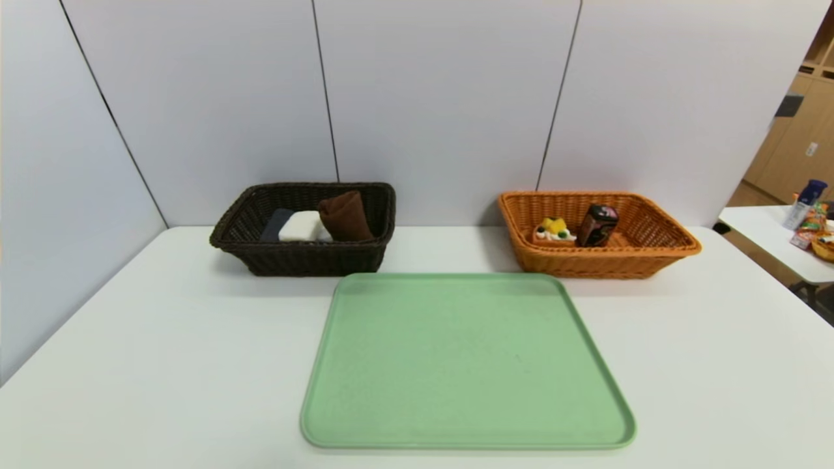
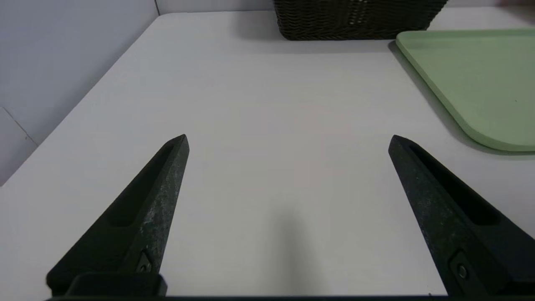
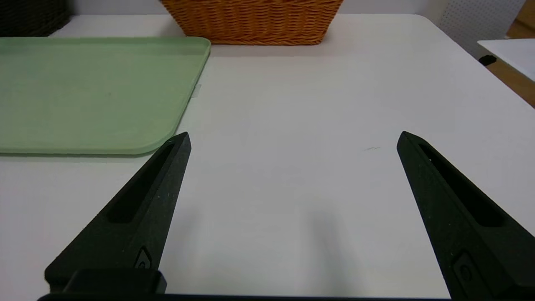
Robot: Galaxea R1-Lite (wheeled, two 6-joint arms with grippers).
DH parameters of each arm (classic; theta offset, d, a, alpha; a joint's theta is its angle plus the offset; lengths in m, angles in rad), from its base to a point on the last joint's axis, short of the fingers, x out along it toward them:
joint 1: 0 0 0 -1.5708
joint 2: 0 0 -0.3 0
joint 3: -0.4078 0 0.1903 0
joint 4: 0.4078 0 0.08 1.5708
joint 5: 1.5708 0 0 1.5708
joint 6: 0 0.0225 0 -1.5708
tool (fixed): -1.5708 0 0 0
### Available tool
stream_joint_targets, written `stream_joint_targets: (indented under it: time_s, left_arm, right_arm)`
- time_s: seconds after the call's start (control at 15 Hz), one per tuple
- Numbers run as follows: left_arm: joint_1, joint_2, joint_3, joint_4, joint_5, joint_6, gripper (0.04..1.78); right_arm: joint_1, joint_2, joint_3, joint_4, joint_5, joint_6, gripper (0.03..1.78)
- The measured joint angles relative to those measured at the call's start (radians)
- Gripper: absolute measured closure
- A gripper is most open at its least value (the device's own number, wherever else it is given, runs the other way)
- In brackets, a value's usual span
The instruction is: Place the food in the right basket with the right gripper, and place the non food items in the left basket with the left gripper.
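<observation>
The dark brown left basket [image 1: 254, 251] holds a brown cloth [image 1: 345, 217], a white block [image 1: 301, 226] and a dark blue item [image 1: 273, 225]. The orange right basket [image 1: 658, 257] holds a small cake with yellow topping [image 1: 553, 230] and a dark packet [image 1: 597, 225]. The green tray [image 1: 466, 361] in front of the baskets is bare. Neither gripper shows in the head view. My left gripper [image 2: 288, 138] is open and empty over the bare table left of the tray [image 2: 480, 79]. My right gripper [image 3: 294, 136] is open and empty over the table right of the tray [image 3: 92, 92].
The white table [image 1: 717, 365] ends at grey wall panels behind the baskets. A second table [image 1: 775, 244] with a blue bottle [image 1: 810, 193] and snack packets [image 1: 808, 231] stands at the far right. The left basket [image 2: 355, 21] and right basket [image 3: 255, 23] show ahead of each wrist.
</observation>
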Motion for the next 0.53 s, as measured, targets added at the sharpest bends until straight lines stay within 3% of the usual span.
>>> stream_joint_targets:
  time_s: [0.27,0.53]
  left_arm:
    - [0.001,0.000,0.000,-0.002,0.004,-0.020,0.13]
    - [0.000,0.000,0.000,-0.002,0.005,-0.021,0.13]
  right_arm:
    - [0.000,0.000,0.004,-0.013,-0.004,-0.009,0.11]
    - [0.000,0.000,0.004,-0.014,-0.012,0.032,0.11]
